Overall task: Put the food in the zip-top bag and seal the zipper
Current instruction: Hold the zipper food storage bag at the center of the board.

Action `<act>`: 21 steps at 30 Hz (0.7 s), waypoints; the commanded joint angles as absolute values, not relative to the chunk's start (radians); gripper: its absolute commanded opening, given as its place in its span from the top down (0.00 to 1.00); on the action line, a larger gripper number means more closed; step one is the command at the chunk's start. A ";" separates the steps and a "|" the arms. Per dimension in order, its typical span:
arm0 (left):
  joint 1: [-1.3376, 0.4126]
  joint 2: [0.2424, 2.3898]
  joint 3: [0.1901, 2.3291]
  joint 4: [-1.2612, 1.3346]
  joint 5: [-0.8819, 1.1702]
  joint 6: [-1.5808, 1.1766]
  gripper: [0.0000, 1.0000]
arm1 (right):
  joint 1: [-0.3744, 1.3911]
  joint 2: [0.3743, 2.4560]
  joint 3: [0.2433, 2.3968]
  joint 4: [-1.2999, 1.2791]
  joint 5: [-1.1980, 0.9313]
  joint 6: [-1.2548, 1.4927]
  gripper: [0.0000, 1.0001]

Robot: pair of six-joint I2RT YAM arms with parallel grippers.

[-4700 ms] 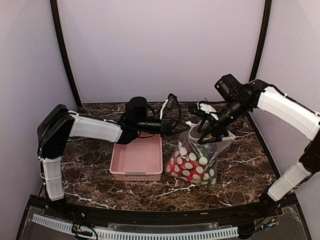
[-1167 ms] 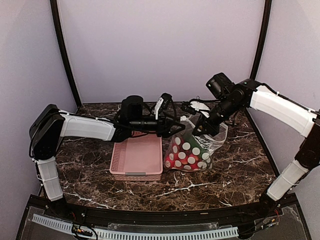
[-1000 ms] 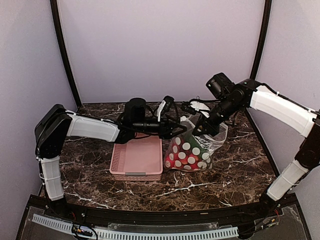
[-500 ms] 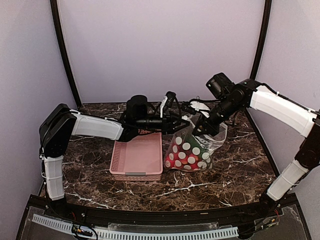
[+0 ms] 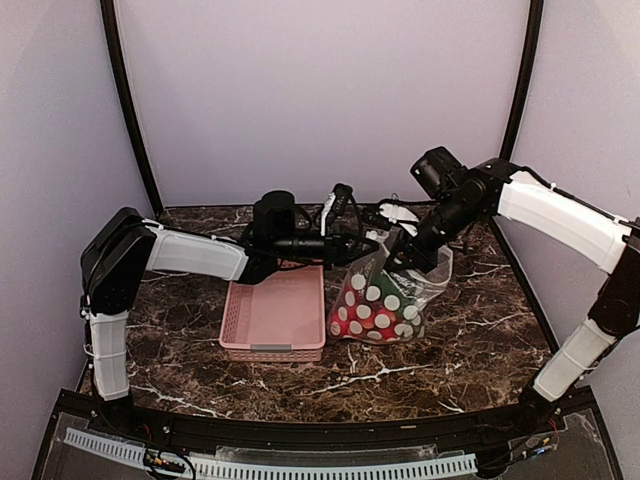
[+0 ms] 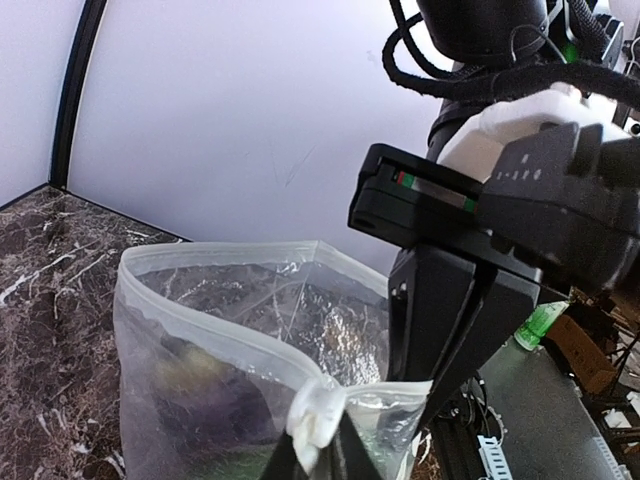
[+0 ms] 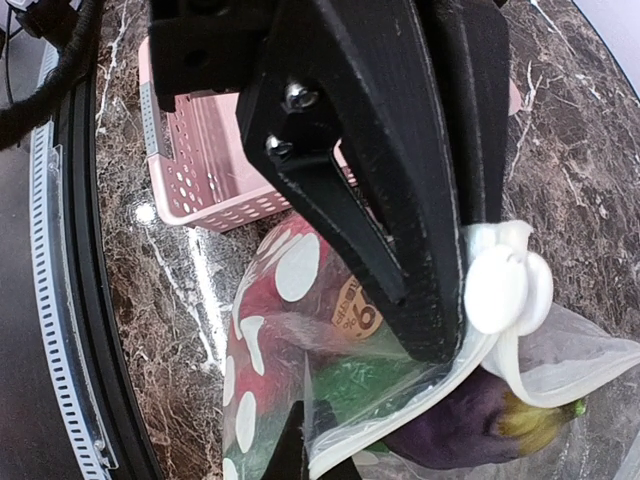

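Food looks to be all inside: the clear zip-top bag printed with white polka dots [image 5: 385,300] stands on the dark marbled counter [image 5: 470,330] just right of the pink slatted plastic basket [image 5: 272,350]. You can see small red round fruits [image 5: 365,322] piled at its bottom, something green [image 7: 360,385] above them and the dark purple eggplant [image 7: 450,425] near the top. From above the basket shows nothing left in it (its far end is hidden under the left arm, so check that). What remains for you is the seal: the thin clear press-seal zipper [image 6: 215,335] gapes in a wide loop in the left wrist view. The left gripper [image 5: 372,243] has its jaws pressed together on a bunched corner of the rim, and the right gripper [image 5: 395,262] pinches the rim close beside it. With both crowded at one corner, I judge they block each other from running along the strip, and the eggplant may sit high enough to hold the lips apart
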State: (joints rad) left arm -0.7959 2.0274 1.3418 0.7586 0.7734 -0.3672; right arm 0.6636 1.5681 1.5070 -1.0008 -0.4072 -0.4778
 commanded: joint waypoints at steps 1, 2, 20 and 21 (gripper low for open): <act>-0.788 1.998 1.316 0.794 0.783 -0.374 0.97 | 0.670 1.580 1.535 -0.992 -0.383 -0.485 1.00; -0.788 1.992 1.312 0.788 0.780 -0.369 0.98 | 0.667 1.579 1.539 -0.992 -0.369 -0.487 1.00; -0.810 1.798 1.220 0.570 0.685 -0.146 0.99 | 0.624 1.554 1.724 -1.052 -0.508 -0.574 0.64; -0.813 1.795 1.213 0.570 0.685 -0.141 0.99 | 0.636 1.558 1.726 -1.046 -0.518 -0.582 0.63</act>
